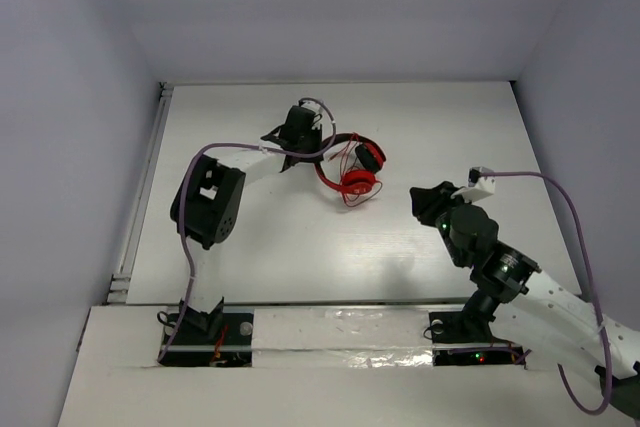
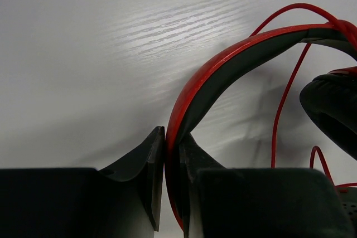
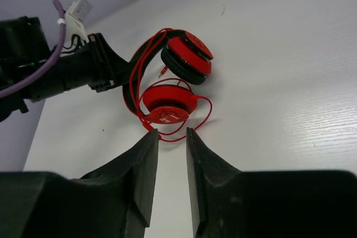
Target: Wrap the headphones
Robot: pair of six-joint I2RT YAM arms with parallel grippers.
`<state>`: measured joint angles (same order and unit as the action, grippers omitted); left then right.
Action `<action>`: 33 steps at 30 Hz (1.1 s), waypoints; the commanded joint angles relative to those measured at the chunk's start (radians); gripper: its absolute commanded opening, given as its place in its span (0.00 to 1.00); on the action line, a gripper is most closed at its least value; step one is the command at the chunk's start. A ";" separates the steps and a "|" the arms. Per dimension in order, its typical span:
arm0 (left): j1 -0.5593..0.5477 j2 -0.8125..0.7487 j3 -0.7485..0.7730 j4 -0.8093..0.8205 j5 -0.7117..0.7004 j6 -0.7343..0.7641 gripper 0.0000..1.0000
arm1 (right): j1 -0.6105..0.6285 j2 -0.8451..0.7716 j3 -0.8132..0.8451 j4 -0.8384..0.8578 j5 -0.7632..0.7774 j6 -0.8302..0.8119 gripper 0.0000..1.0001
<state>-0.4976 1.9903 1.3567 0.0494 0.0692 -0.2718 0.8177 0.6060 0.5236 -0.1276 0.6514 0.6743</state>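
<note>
Left tool (image 2: 172,140) fills the bottom of its own wrist view. Both black fingers (image 2: 146,165) are pressed against the headband (image 2: 223,65) of the headphones (image 1: 352,169), one on each side, with no gap visible between finger and band. The grip is on the lower run of the band's arc, with the red outer face against one finger and the dark inner face against the other. From there the band curves up and away to the right, where a black ear pad (image 2: 332,110) shows at the frame edge.

Headphones sit on the white counter (image 1: 250,247), about midway between its left and right edges and somewhat nearer the far edge than the near one. One earcup (image 3: 167,104) lies flat on the counter, red outer face up. The second earcup (image 3: 187,59) is tilted on edge just beyond it, its black pad toward the first. Whether it touches the counter cannot be told. Thin red cable (image 3: 205,116) runs in loose loops around the flat earcup and along the band; its plug end cannot be made out.

Right tool (image 3: 172,132) hangs over the counter to the right of the headphones, near them but apart, pointing toward them. Its jaws stand a narrow gap apart and hold nothing. Purple arm cables (image 1: 565,207) trail along both arms.
</note>
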 commanded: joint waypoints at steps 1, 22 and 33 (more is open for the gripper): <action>-0.009 -0.005 0.030 0.075 -0.022 -0.037 0.00 | 0.003 -0.020 0.050 0.039 0.024 -0.022 0.34; -0.047 -0.453 -0.243 0.031 -0.331 -0.082 0.99 | 0.003 -0.006 0.145 0.049 0.030 -0.090 0.72; -0.056 -0.947 -0.320 -0.101 -0.330 -0.095 0.99 | 0.003 -0.106 0.306 -0.049 0.105 -0.133 1.00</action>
<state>-0.5438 1.1057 1.0531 0.0093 -0.2619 -0.3649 0.8177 0.5350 0.7620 -0.1589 0.7120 0.5625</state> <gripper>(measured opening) 0.990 0.994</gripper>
